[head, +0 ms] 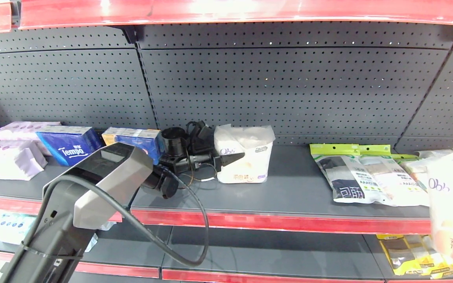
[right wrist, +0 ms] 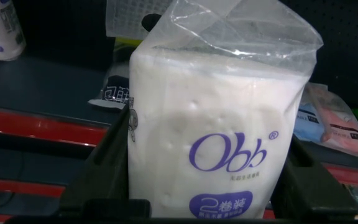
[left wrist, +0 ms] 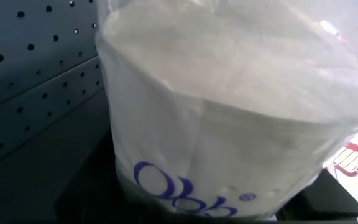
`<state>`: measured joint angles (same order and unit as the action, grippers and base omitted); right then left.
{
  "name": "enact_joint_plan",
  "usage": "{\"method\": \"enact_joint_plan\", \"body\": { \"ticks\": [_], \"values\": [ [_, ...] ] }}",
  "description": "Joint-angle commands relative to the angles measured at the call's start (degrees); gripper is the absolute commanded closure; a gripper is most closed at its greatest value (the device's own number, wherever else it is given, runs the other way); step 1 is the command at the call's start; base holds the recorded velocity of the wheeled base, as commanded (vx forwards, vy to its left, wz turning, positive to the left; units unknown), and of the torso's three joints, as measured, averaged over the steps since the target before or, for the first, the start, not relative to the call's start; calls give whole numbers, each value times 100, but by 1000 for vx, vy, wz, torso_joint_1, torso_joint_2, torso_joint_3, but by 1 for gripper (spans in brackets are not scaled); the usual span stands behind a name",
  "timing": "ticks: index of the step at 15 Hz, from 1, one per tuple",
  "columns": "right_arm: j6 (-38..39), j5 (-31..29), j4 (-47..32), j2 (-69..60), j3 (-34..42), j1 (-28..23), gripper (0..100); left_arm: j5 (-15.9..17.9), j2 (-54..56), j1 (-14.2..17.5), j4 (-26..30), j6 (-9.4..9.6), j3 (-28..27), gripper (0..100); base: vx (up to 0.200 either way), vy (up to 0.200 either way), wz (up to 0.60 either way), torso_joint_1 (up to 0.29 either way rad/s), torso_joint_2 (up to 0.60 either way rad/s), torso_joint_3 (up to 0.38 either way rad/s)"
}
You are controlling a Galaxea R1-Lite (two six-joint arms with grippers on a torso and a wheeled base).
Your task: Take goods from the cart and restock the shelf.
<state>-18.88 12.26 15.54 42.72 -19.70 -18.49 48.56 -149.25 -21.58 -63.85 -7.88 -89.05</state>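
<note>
**Status.** In my judgement the restocking is partly complete. One white paper-roll pack (head: 250, 157) stands upright on the middle shelf (head: 289, 196), close to the pegboard back panel. It sits between the blue tissue boxes (head: 71, 147) and the flat green-topped packets (head: 358, 177). The left gripper (head: 231, 158) is at this pack, with one jaw across its front face. I cannot tell whether the jaws are clamped on it or released. If they are clamped, release and withdrawal remain to be done.

**Pending item.** A second paper-roll pack (right wrist: 216, 155) is held by the right gripper (right wrist: 209, 127), jaws clenched on its two sides. It hangs off the shelf, in front of the shelf's right end. This pack is not yet placed. Bare shelf lies to the right of the first pack.

**Appearance.** Both packs are soft white rolls in clear film, with purple print on the front and loose film gathered at the top. I expect the wrap to dent under pressure.
</note>
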Motion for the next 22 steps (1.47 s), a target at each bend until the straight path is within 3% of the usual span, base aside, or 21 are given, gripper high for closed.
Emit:
{"method": "enact_joint_plan", "body": {
  "ticks": [1,7,13,15,16,22],
  "values": [
    [-1,4,1,26,-8,4,100,5,203,-4,-39,-4,274,100,0,0,0,0,0,0],
    [-1,22,1,35,1,4,100,14,335,-4,-470,-170,608,100,0,0,0,0,0,0],
    [7,30,1,61,-8,4,100,5,643,-4,-1050,-179,1531,100,0,0,0,0,0,0],
    [7,30,1,53,1,4,100,5,722,-4,-1208,-276,1654,100,0,0,0,0,0,0],
    [7,30,1,53,-8,4,100,-30,792,4,-1358,-417,1821,100,0,0,0,0,0,0],
    [7,22,1,35,1,4,100,-30,792,57,-1973,-504,2410,100,0,0,0,0,0,0]
  ]
}}
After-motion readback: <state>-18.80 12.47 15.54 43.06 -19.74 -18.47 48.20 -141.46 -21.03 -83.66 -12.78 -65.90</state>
